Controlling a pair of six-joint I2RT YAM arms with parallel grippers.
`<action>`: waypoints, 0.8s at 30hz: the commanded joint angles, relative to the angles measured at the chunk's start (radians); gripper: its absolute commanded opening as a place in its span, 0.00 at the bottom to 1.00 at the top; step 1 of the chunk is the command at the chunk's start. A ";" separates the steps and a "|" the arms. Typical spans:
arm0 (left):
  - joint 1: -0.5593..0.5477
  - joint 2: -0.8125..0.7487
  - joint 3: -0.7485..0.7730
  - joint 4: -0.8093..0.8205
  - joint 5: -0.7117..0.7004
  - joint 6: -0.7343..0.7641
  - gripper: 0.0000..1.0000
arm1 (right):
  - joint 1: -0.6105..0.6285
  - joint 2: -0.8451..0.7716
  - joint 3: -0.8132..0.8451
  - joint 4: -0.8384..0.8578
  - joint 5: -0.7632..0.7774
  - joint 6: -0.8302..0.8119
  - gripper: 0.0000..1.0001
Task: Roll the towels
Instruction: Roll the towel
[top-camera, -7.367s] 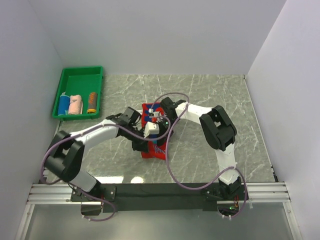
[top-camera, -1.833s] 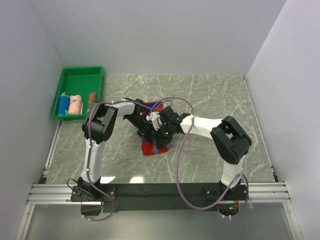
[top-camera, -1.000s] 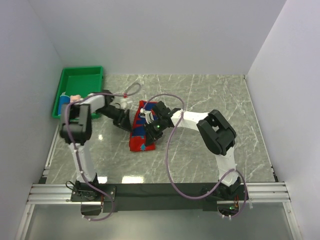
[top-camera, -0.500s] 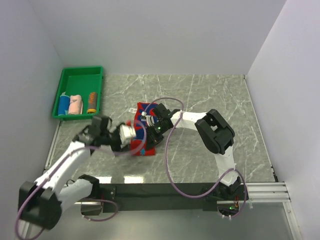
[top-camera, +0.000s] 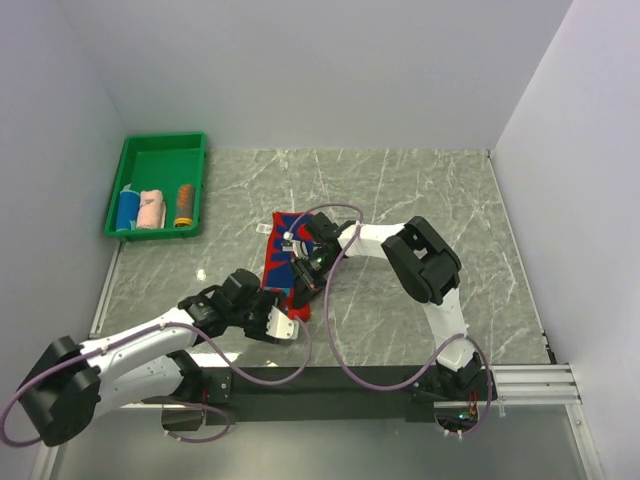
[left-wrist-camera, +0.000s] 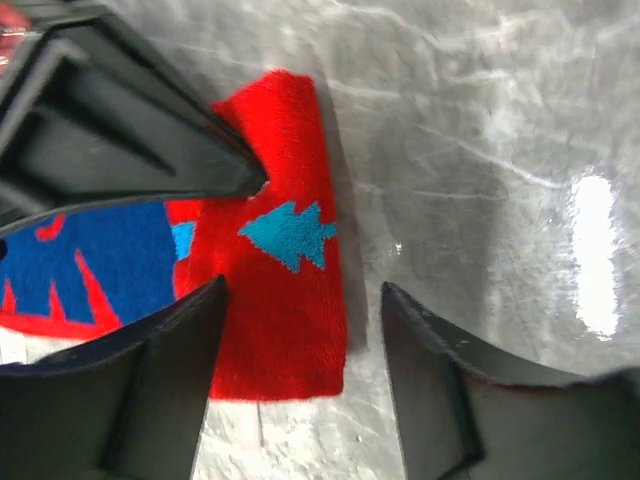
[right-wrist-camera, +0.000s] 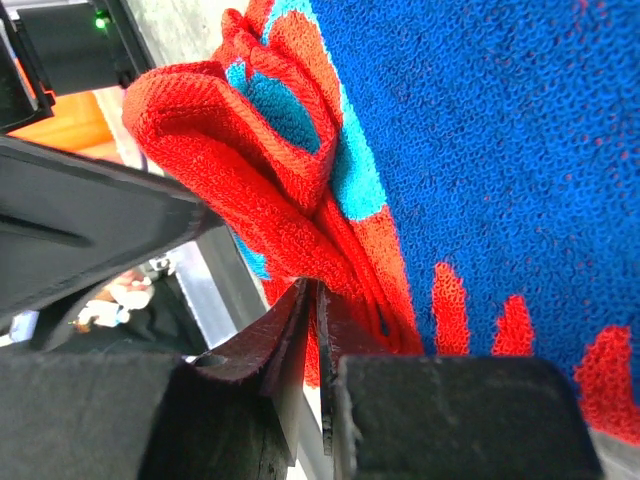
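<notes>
- The red-and-blue towel (top-camera: 275, 265) lies out on the table (top-camera: 420, 190), well apart from the green tray (top-camera: 160, 142). It is mostly flat, with one bunched fold, so we judge its roll barely begun.
- The right gripper (right-wrist-camera: 310, 310) is clenched on that fold.
- The left gripper (left-wrist-camera: 300, 295) is released, its fingers either side of the towel's red end, grasping nothing.
- Inside the tray three rolled towels lie side by side: blue (top-camera: 128, 210), pale pink (top-camera: 151, 210) and orange (top-camera: 184, 205). We count three of four done.
</notes>
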 joint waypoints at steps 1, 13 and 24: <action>-0.023 0.056 -0.014 0.089 -0.049 0.074 0.66 | -0.002 0.060 -0.008 -0.065 0.062 -0.021 0.15; 0.023 0.335 0.187 -0.222 0.072 -0.016 0.06 | -0.071 -0.029 0.066 -0.193 0.179 -0.117 0.10; 0.236 0.660 0.472 -0.609 0.356 0.015 0.01 | -0.397 -0.409 0.180 -0.199 0.446 -0.145 0.52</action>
